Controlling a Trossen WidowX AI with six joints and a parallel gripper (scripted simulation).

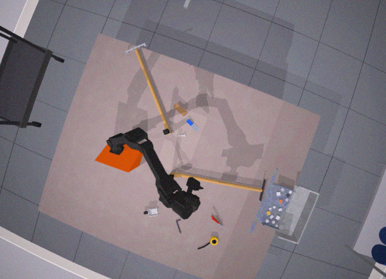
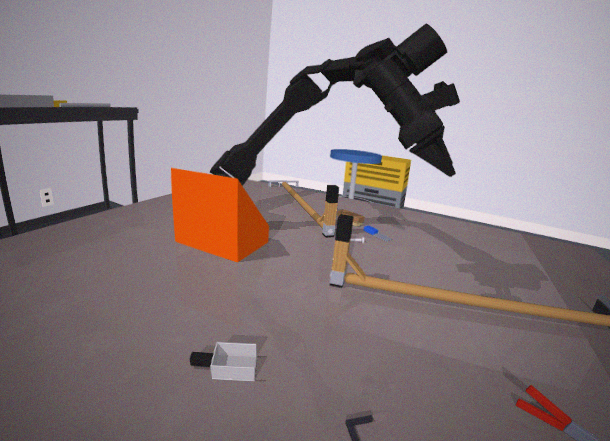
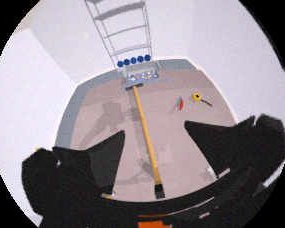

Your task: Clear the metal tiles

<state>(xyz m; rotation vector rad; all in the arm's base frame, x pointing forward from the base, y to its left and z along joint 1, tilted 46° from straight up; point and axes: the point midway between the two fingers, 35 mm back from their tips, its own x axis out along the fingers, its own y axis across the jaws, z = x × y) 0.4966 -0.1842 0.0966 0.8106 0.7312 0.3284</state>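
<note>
The long scraper [image 1: 221, 181] [image 2: 450, 297] [image 3: 147, 142] lies on the table, its dark blade at the near edge of the steel plate [image 1: 269, 199] and its upright black-tipped grip at the robot's end. Several small tiles, mostly pale, with an orange and a yellow one, are spread over the plate. The clear catch box [image 1: 307, 218] adjoins the plate's far side; no tiles are plain in it. My gripper [image 2: 453, 174] [image 3: 156, 129] is open and empty, high above the table. The scraper handle shows between the fingers in the wrist view, well below them.
Another long-handled tool [image 1: 152, 88] with a pale head lies at the far left. An orange wedge [image 1: 124, 160] [image 2: 206, 213] stands by the arm's base. Red-handled pliers [image 1: 215, 219], yellow tape [image 1: 211, 241], a hex key [image 1: 178, 226], a small tray-like scoop [image 2: 234, 373] and a blue-handled tool [image 1: 190, 122] lie about.
</note>
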